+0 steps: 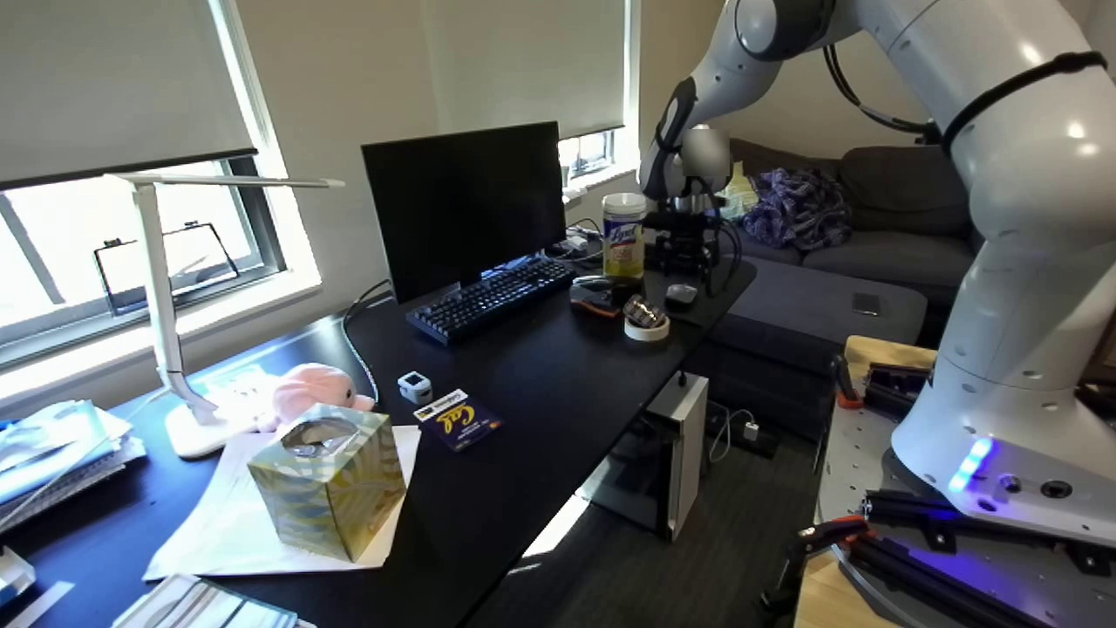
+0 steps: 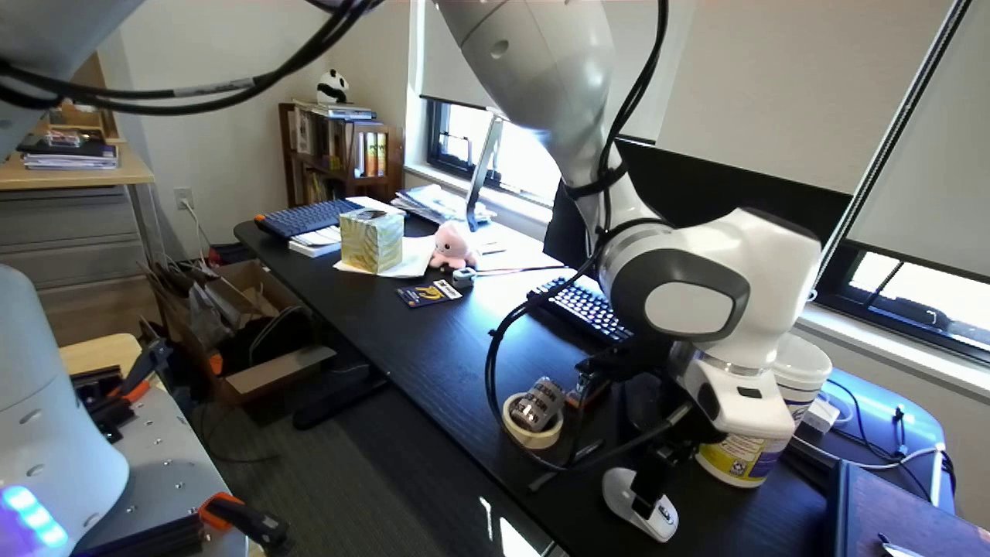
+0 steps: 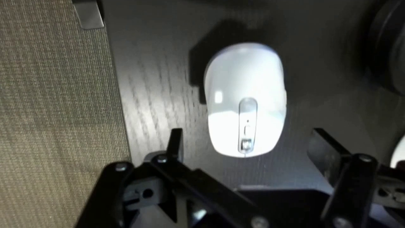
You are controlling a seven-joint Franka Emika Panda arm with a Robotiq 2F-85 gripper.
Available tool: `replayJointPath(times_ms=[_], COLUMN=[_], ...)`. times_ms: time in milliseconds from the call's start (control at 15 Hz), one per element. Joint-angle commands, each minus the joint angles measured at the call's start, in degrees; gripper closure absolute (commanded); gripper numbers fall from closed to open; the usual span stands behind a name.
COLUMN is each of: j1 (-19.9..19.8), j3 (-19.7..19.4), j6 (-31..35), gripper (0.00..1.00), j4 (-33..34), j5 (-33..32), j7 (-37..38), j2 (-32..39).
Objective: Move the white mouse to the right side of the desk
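White mouse [image 3: 246,99], seemingly beneath spread tool [image 3: 249,139]

Two keyboards [image 2: 582,309], one mouse [image 3: 246,99], one monitor [image 1: 471,209] show.

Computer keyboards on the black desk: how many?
2: a black keyboard before the flat black monitor, a bluish keyboard at an end of the desk, past the patterned yellowish tissue box. Others may be hidden.
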Motion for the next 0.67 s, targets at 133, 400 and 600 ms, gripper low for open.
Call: replayJointPath(times_ms=[133, 400, 600], j1=[4.99, 10.33, 13.62], j3=[-6.43, -7.01, -4.93], j6=[4.49, 3.64, 4.28], gripper=[0.0, 0.0, 0.0], j4=[-12.81, -20.69, -27.62], j5=[-9.05, -20.74, -29.46], j7=[-3.35, -4.46, -3.25], j2=[-17.47, -29.81, -38.77])
